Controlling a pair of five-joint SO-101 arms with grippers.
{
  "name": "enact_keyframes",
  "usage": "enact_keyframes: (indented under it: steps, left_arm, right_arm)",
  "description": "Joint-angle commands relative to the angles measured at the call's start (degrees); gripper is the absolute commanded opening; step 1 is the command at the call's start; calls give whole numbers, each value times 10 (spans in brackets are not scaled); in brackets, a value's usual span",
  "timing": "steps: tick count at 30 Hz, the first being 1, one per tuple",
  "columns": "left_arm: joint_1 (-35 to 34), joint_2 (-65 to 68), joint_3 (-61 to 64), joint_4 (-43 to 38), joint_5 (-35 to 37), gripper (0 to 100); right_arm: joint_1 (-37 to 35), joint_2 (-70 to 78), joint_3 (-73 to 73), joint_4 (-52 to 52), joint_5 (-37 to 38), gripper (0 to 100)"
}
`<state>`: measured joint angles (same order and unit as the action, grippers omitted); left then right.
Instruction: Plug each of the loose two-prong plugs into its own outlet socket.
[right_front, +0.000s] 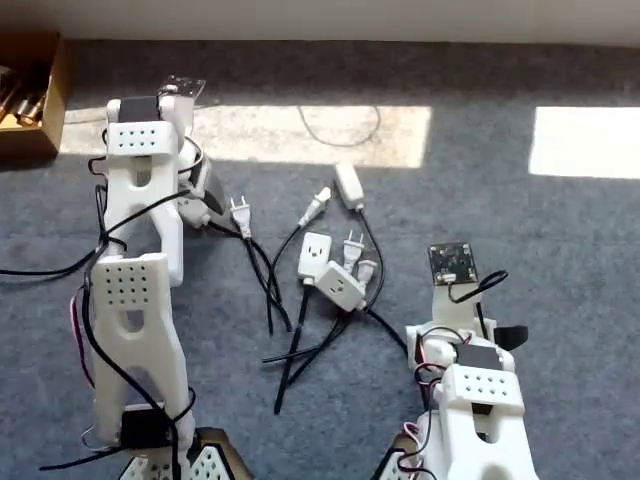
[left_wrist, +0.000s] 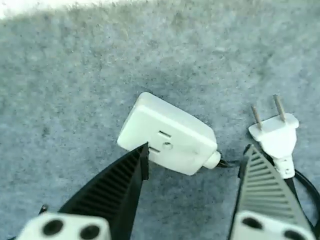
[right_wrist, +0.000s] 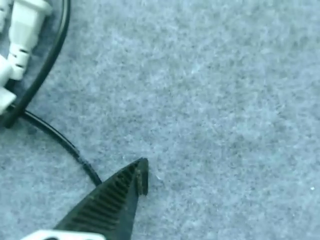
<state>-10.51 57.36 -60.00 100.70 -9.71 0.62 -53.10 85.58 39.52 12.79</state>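
left pincer (left_wrist: 196, 152) part open, holding nothing, over white outlet socket (left_wrist: 167, 135) on carpet (left_wrist: 70, 75) | 2-prong plug (left_wrist: 274, 134) just beside socket, unplugged | right pincer (right_wrist: 132, 185) well apart from socket, fully open

Smooth plastic socket (left_wrist: 167, 135) lies on rough carpet (left_wrist: 75, 75).

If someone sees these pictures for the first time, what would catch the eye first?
Most likely the tangle of black cords, white plugs and sockets in the middle of the grey carpet. Next, in the left wrist view, the left gripper hangs open over a white outlet socket, with a loose two-prong plug lying close beside it, prongs free.
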Motion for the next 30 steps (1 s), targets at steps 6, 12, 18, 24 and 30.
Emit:
enact_keyframes:
  steps: [6, 12, 18, 24, 30]
  left_arm:
    - [-4, -22, 27, -15, 4, 298]
    - [-15, -2, 53, -15, 4, 298]
    - [-96, 60, 68, -13, -28, 298]
    - [-188, 15, 69, -1, -79, 298]
    - [-208, -65, 70, 0, -76, 298]
  right_arm:
    - [5, -10, -2, -7, -3, 553]
    - [6, -10, -2, -7, -3, 553]
    - [6, -10, -2, -7, -3, 553]
    - [6, -10, -2, -7, -3, 553]
    - [6, -10, -2, -7, -3, 553]
